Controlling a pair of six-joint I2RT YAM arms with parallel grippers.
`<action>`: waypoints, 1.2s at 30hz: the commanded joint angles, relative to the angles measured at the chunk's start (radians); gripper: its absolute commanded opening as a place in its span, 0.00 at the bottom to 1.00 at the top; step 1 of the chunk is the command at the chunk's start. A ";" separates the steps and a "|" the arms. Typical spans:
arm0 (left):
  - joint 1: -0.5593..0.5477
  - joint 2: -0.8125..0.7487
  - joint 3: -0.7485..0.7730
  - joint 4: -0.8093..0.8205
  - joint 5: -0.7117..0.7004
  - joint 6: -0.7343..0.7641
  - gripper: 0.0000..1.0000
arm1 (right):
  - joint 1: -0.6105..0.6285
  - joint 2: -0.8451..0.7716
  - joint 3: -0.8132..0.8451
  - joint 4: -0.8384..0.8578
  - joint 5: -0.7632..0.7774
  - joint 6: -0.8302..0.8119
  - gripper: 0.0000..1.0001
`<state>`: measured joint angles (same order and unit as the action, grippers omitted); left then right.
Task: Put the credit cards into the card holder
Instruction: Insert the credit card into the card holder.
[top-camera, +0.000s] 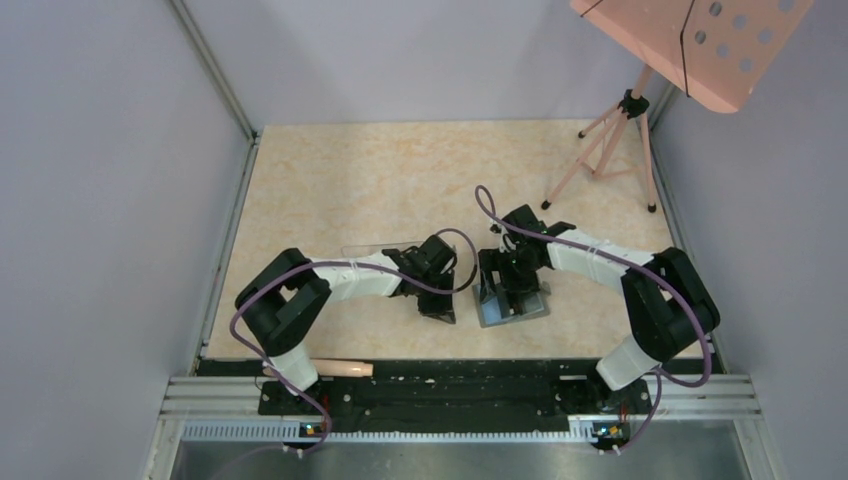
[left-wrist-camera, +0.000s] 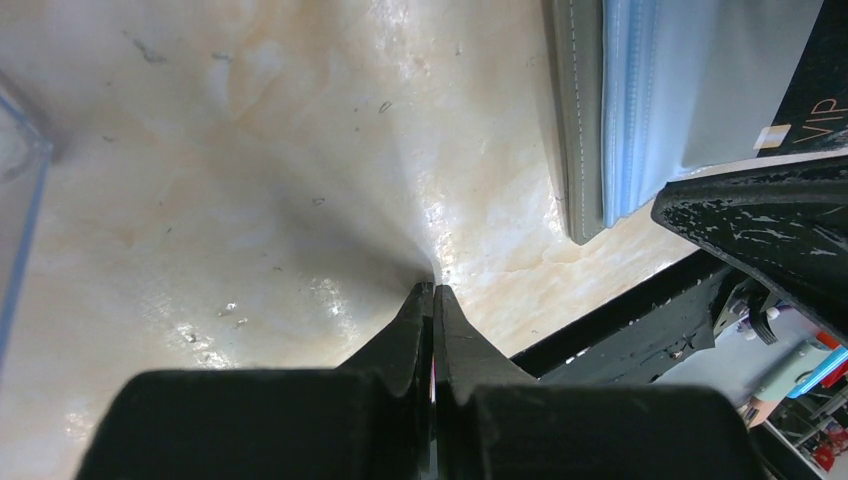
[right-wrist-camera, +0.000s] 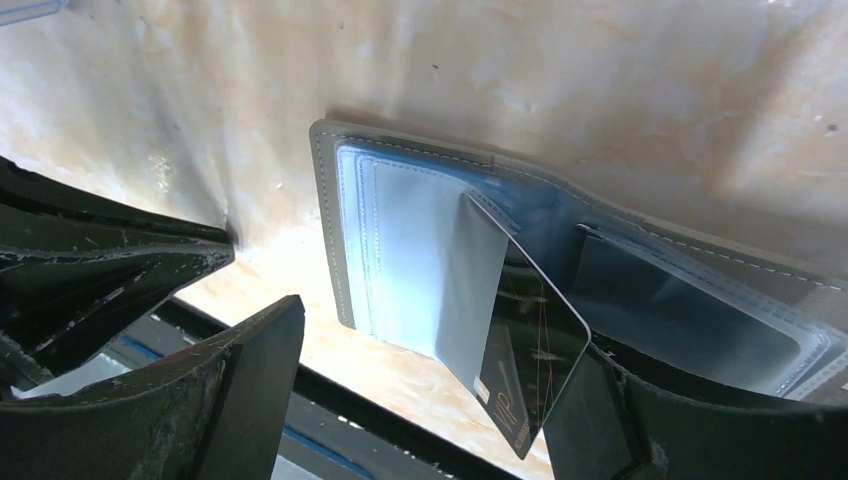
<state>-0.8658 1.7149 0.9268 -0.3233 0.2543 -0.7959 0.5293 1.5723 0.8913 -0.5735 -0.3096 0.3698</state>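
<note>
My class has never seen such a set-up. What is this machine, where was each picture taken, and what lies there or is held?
Two robot arms work at a beige marbled table, each ending in a two-finger gripper. One picture looks down from above; two come from wrist cameras. An open gray bifold wallet lies there, a thin black card standing tilted in it between the fingers of the open right gripper. The left gripper is shut, apparently empty. A clear plastic box lies nearby.
</note>
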 joint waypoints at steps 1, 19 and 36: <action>-0.004 0.045 0.023 -0.026 -0.054 0.039 0.00 | 0.003 -0.033 0.013 -0.042 0.107 -0.045 0.81; -0.004 0.067 0.076 -0.008 -0.010 0.044 0.00 | 0.004 -0.080 0.022 -0.110 0.230 -0.075 0.85; -0.003 0.080 0.095 0.013 0.024 0.038 0.00 | 0.002 -0.082 -0.018 -0.050 0.161 -0.066 0.81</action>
<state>-0.8658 1.7817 1.0073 -0.3351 0.2844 -0.7662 0.5293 1.5043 0.8906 -0.6891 -0.0711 0.3023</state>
